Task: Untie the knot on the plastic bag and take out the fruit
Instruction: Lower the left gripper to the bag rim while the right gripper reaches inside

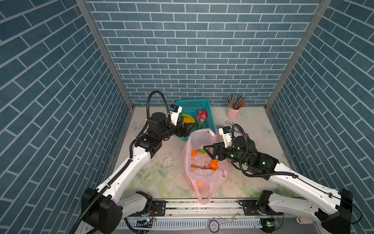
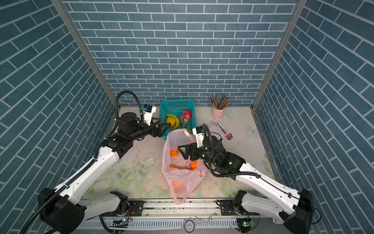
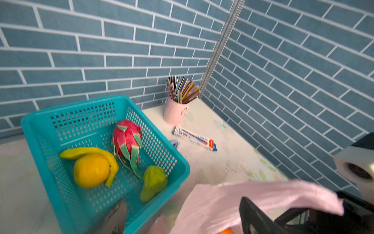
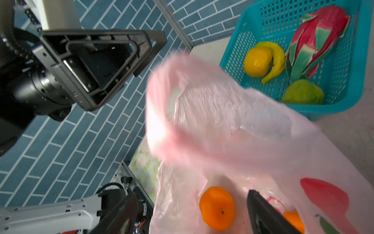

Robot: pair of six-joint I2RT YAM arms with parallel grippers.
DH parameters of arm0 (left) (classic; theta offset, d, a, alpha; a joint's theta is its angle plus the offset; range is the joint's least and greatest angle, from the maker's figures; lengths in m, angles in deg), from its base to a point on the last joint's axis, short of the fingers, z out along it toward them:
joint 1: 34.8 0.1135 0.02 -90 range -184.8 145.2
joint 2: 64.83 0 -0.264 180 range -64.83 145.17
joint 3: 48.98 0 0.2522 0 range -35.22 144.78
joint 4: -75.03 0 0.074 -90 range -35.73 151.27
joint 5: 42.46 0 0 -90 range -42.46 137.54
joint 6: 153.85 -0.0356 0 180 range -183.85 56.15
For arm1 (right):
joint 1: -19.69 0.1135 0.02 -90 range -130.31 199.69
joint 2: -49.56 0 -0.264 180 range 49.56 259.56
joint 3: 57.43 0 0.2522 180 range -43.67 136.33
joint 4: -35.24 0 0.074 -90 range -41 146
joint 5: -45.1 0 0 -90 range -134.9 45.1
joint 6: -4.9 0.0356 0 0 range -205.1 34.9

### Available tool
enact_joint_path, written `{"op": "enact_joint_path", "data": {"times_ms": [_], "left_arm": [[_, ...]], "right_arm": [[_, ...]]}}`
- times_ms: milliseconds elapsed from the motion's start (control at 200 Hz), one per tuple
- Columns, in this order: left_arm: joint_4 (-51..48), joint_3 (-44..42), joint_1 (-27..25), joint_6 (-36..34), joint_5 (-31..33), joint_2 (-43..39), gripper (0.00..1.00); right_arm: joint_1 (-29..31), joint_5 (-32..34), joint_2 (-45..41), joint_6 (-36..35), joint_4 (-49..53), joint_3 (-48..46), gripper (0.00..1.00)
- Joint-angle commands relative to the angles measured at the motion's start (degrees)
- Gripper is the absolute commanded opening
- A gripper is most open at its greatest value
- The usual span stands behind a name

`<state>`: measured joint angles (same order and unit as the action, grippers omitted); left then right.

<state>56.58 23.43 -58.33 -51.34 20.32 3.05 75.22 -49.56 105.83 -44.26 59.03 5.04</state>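
The plastic bag (image 1: 204,176) lies on the worktop (image 1: 157,182) between the two arms. Its mouth is turned toward the teal basket (image 1: 192,100) and stands open, with one pink handle loop (image 1: 211,132) raised just beside the basket's near rim. Right gripper (image 1: 206,151): jaws spread wide, grasping nothing, poised over the bag's open mouth from the right side. In the right wrist view one orange (image 4: 217,207) lies inside the film, between and beyond the two fingers, and a second orange (image 4: 293,221) is partly hidden behind one finger. Whether the fingers touch the film cannot be told. Left gripper (image 1: 190,129): likewise released and empty. It hangs at the basket's near left corner, just beside the bag's raised loop but apart from it — wall shows between them in the right wrist view. Fruit inside the bag — several oranges (image 1: 214,164) and a green piece (image 1: 201,151) close to the right gripper's tips. Fruit in the basket: a dragon fruit (image 3: 126,141), a yellow round fruit (image 3: 91,170) against a banana (image 3: 81,151), and a green fruit (image 3: 153,181).
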Motion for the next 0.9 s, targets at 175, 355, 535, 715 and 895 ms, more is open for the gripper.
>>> {"op": "enact_joint_path", "data": {"times_ms": [175, 355, 535, 715, 895], "left_arm": [[-7.1, -6.8, -2.3, -1.6, -3.7, -2.8, 0.87], [-9.4, -9.3, -5.2, 1.4, -1.5, -4.1, 0.85], [-15.1, -10.8, -8.9, 5.6, 3.2, -5.2, 0.78], [-16.7, -14.8, -11.0, 11.0, 5.6, -8.2, 0.74], [-17.4, -19.9, -13.3, 15.3, 6.5, -10.6, 0.74]], "right_arm": [[2.1, 1.9, -7.7, 4.5, 5.0, -6.9, 0.84], [4.5, 0.7, -6.3, 5.0, 2.7, -9.9, 0.80], [7.8, 2.9, 0.9, 5.2, 0.2, -9.0, 0.66], [11.8, 2.1, 9.0, 4.2, 0.5, -7.9, 0.49], [15.8, 0.7, 12.1, 5.1, 1.0, -9.6, 0.45]]}}
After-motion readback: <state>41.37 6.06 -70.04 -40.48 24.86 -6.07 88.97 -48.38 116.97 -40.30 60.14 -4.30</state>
